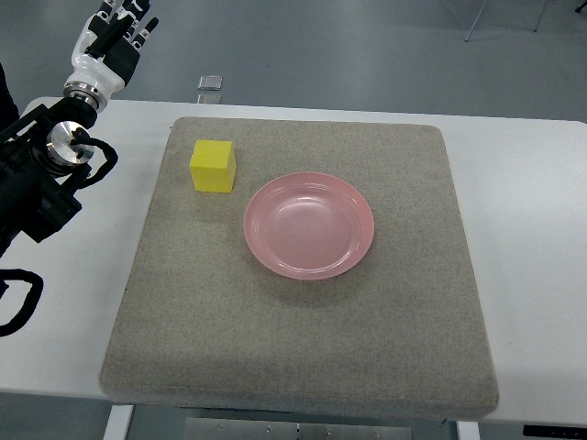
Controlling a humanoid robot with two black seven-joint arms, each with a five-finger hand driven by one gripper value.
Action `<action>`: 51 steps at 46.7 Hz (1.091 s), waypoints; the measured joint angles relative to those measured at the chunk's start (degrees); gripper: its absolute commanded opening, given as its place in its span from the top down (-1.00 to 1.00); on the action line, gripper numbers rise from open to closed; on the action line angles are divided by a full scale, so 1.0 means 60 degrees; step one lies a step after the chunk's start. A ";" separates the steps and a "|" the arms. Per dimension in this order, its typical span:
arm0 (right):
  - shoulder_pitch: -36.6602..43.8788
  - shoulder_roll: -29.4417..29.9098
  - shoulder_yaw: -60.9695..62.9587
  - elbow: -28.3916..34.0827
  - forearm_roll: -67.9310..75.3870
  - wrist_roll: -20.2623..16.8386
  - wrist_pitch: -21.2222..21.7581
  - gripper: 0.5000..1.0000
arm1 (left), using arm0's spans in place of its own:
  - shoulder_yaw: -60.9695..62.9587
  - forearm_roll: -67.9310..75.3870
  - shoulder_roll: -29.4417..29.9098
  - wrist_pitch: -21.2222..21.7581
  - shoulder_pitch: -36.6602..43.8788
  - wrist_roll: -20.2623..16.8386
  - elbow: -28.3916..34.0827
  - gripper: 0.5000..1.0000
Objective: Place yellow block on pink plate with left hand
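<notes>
A yellow block [213, 167], a plain cube with sharp edges and a smooth matte skin, sits on a grey mat [303, 367] of coarse, felt-like cloth with rounded corners. The block rests on the mat's far left part, just beside the pink plate [309, 225] but not touching it. The plate is round and shallow, glossy like plastic, with a raised rim and a paler centre; it lies near the middle of the mat.

The mat covers most of a smooth white tabletop [532, 183]. The mat's near edge overhangs or meets the tabletop's front; which one is hard to tell.

The left robot hand [112, 38] is at the upper left, beyond the tabletop's far corner and well apart from the block. Its shell is white with black joints; the fingers are extended side by side and hold nothing, their tips cut off by the top edge. Black arm parts and looping cables [20, 302] run along the left edge, partly out of frame.

A small grey square object [211, 82] lies on the floor beyond the tabletop, too small to identify. No writing is legible.
</notes>
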 measured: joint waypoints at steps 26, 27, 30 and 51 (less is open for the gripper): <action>0.0000 0.0000 -0.0004 0.0000 0.0000 0.0000 0.0000 -0.69 | 0.1021 0.0439 0.0065 0.0171 -0.0113 0.0085 -0.0069 -0.96; 0.0000 0.0000 -0.0005 0.0000 0.0000 0.0000 0.0000 -0.69 | 0.1232 0.0475 0.0075 0.0239 -0.0181 0.0088 -0.0069 -0.96; 0.0000 0.0000 -0.0003 0.0000 0.0000 -0.0001 0.0000 -0.69 | 0.1988 0.0535 0.0128 0.0417 -0.0486 0.0102 -0.0093 -0.96; 0.0000 0.0000 0.0000 0.0000 0.0000 0.0002 0.0000 -0.69 | 0.5819 0.2634 0.1547 0.0432 -0.1935 0.0178 -0.2500 -0.96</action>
